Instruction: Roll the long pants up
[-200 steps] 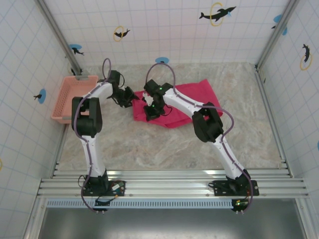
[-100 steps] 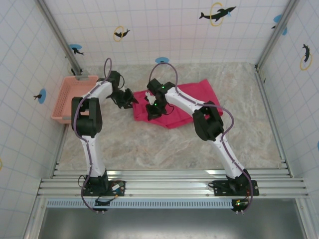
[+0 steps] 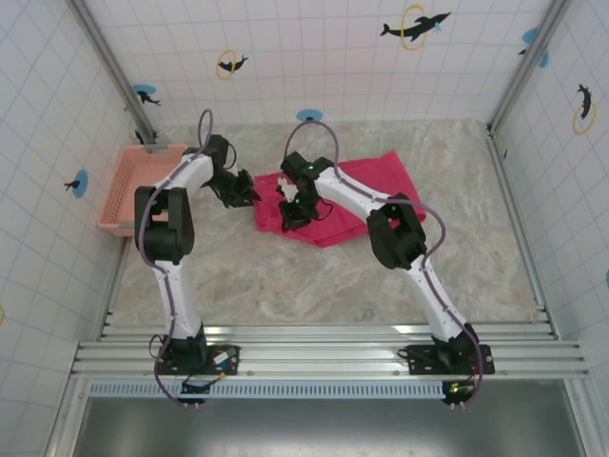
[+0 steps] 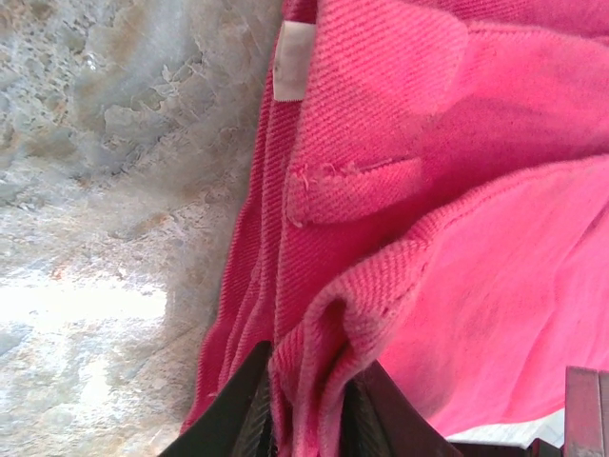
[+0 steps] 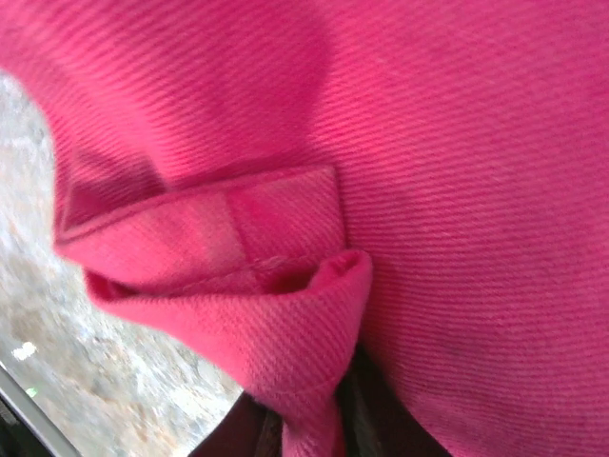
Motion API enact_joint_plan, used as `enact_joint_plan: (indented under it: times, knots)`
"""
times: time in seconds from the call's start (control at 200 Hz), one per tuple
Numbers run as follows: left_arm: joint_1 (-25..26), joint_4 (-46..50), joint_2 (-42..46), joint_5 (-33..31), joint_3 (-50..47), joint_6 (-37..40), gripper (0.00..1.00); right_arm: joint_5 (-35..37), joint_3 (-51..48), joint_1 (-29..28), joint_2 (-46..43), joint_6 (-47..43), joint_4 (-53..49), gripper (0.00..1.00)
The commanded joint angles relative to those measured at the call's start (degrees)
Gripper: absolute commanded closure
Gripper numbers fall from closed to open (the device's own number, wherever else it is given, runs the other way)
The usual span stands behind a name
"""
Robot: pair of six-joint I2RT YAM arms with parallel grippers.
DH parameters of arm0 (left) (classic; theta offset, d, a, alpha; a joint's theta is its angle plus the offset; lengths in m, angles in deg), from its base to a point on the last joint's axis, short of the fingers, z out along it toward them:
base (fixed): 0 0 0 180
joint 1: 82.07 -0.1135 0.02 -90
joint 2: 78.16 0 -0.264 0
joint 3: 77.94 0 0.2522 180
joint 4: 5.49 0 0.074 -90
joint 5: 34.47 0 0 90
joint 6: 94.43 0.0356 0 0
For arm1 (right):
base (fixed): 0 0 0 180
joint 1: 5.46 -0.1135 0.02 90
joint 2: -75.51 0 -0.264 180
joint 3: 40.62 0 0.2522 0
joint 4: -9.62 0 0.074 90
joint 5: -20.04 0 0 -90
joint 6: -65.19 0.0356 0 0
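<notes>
**Both grippers at the left end of the pants, basket off to the side**

Containers first. The salmon-pink lattice basket [image 3: 143,188] sits at the table's left edge against the tiled wall, well apart from the cloth. From the overhead camera its inside reads as one even pink, with none of the red fabric in it.

Now the long pants [image 3: 381,181]. They lie on the marbled table [image 3: 285,276] toward the far side, roughly at the centre. They are bunched into a folded slab rather than spread out, bright pink-red and plain. The left end is thicker and rumpled, the right end flatter.

On my left wrist feed the pants [image 4: 428,190] show a coarse twill weave, stacked edges along the table [image 4: 95,190], and a small white label [image 4: 290,62] near the top. A slit pocket [image 4: 352,181] sits below the label. The left gripper [image 4: 309,419] has a ridge of that fabric clamped between its dark fingers [image 4: 243,409]. Overhead, the left gripper [image 3: 245,190] is at the cloth's left tip.

On the right wrist, the pants [image 5: 428,143] show a hemmed corner folded over. A fold drops between the right gripper [image 5: 309,428] and its fingers [image 5: 371,419], over the table [image 5: 95,314]. I can't tell whether those fingers are pressing it. Overhead, the right gripper [image 3: 290,211] is on the rumpled left end.
</notes>
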State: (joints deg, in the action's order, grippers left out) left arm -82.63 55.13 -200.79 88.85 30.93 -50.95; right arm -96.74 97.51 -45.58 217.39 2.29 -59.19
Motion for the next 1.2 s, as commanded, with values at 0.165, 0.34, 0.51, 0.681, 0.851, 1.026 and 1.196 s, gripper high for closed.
enact_joint_plan:
  times: [0.165, 0.34, 0.51, 0.681, 0.851, 1.026, 1.196]
  knots:
    - [-0.71, 4.27, 1.43, -0.41, 2.69, 3.19, 0.74, 2.5, 0.5, 1.49, 0.08, -1.1, -2.67, 0.69]
    - [-0.68, 5.25, 1.13, -1.22, 4.08, 4.07, 0.93, 2.42, 0.42, 2.06, -1.96, -1.58, -2.66, 0.69]
    - [-0.68, 5.68, -0.13, -0.58, 5.93, 4.07, 0.99, 1.58, 0.17, 2.24, -3.48, -1.87, -3.0, 0.64]
    - [-0.67, 6.06, -0.46, -0.86, 7.73, 4.04, 1.0, 0.91, -1.39, 2.6, -6.25, -3.53, -4.82, 0.55]
    - [-0.67, 5.44, -2.12, 0.48, 11.99, 1.88, 1.0, -0.06, -7.33, 5.07, -13.73, -4.97, -4.64, 0.52]
    - [-0.65, 3.86, -2.35, 2.95, 15.5, -0.68, 1.0, 3.35, -12.78, 12.34, -22.12, -6.15, -5.28, 0.5]
    - [-0.63, 3.32, -3.36, 4.65, 17.04, -1.8, 1.0, 8.15, -17.22, 22.48, -25.62, -8.1, -6.27, 0.46]
